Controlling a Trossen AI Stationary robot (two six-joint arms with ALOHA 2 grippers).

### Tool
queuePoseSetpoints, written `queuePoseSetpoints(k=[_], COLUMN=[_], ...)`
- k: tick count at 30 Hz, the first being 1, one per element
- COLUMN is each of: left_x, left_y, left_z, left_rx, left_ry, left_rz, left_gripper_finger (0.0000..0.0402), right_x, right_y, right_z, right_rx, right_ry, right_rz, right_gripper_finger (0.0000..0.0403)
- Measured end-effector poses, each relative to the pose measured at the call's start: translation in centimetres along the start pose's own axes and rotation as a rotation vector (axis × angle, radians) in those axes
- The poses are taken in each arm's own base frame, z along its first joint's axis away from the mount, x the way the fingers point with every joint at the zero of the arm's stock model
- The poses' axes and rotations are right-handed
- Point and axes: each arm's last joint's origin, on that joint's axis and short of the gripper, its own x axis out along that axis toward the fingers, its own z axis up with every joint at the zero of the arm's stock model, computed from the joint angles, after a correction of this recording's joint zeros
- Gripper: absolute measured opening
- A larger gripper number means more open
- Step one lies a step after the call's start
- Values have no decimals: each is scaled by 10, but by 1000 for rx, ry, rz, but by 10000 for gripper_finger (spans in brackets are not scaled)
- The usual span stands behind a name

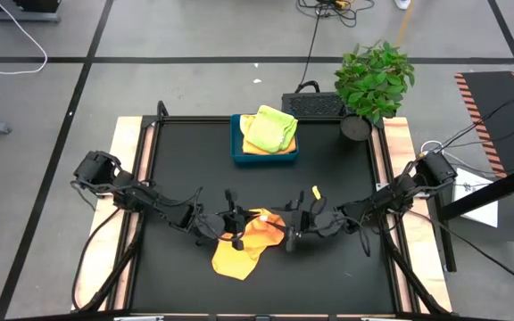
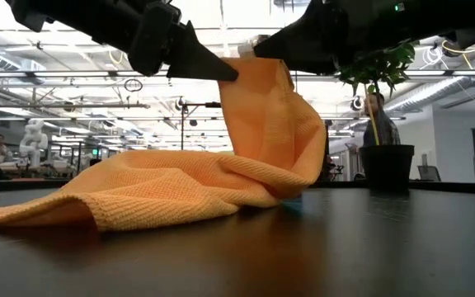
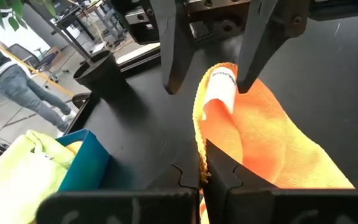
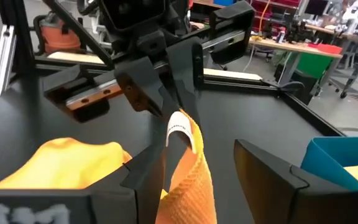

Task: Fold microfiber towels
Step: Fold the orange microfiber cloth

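Note:
An orange microfiber towel lies crumpled near the table's front middle, with one corner raised. That corner carries a white label. My left gripper comes in from the left and is shut on the raised part. My right gripper faces it from the right and stands open, one finger on either side of the labelled corner. Most of the towel rests on the table. Lime green and yellow towels lie in the blue tray. My left gripper pinches the towel's edge just below the labelled corner between its two fingers. The fingers come nearly level from the table's left. The cloth hangs slack from the fingertips down to the table, where the rest lies. My right gripper's open fingers flank the raised corner; whether one touches the cloth I cannot tell.
The blue tray stands at the table's far middle. A potted plant stands at the far right corner. Bare black tabletop lies to the left and right of the towel. People show in the room behind.

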Motion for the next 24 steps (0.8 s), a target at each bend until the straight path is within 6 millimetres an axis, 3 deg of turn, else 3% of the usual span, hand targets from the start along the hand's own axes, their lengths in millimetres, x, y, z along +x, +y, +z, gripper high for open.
queuePoseSetpoints(k=[4,11,24], left_x=[0,-1,0], left_y=[0,-8,-6], left_z=[0,2,-1], left_rx=[-3,-8,-16], left_ry=[1,-69,-27], left_rz=[-12,-283,-242], left_gripper_finger=[6,3,12], right_x=[0,0,-3], right_y=[0,0,4], right_z=[0,-1,-1], right_rx=[16,17,37], right_ry=[0,7,12], right_rz=[0,2,20], right_gripper_finger=[183,183,183])
